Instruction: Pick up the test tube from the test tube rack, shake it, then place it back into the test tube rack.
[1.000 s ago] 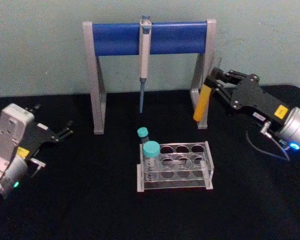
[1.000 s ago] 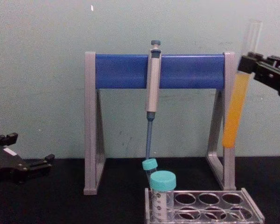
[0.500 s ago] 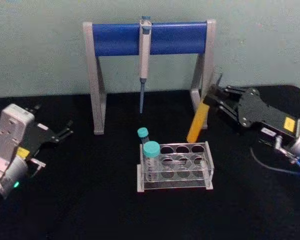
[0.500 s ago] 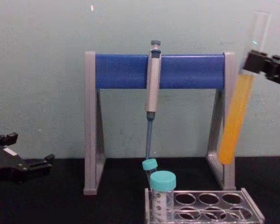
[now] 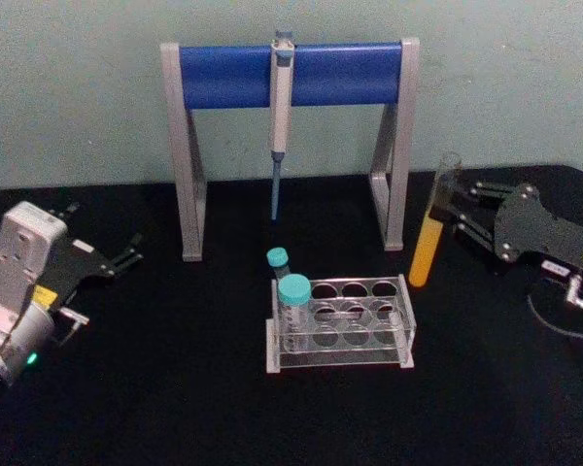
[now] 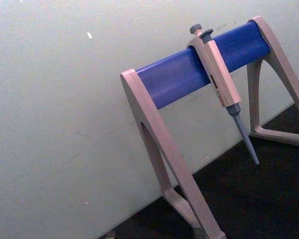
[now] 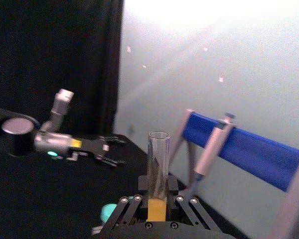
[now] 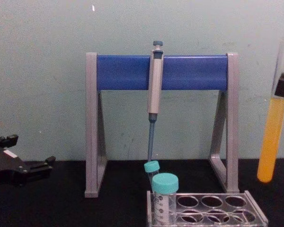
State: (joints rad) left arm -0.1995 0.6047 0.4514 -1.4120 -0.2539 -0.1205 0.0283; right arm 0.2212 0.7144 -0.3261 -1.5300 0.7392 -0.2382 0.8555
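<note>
Clamping the capless test tube (image 5: pixel 428 243) aloft near the test tube rack (image 5: pixel 340 351), right pincer (image 5: pixel 445 199) is risking a spill with hard shaking; left pincer (image 5: pixel 105 226) idling, splayed.

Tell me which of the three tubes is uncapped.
The long slim test tube with orange liquid, held in the right pincer right of the test tube rack. The two shorter tubes in the rack wear teal caps.
</note>
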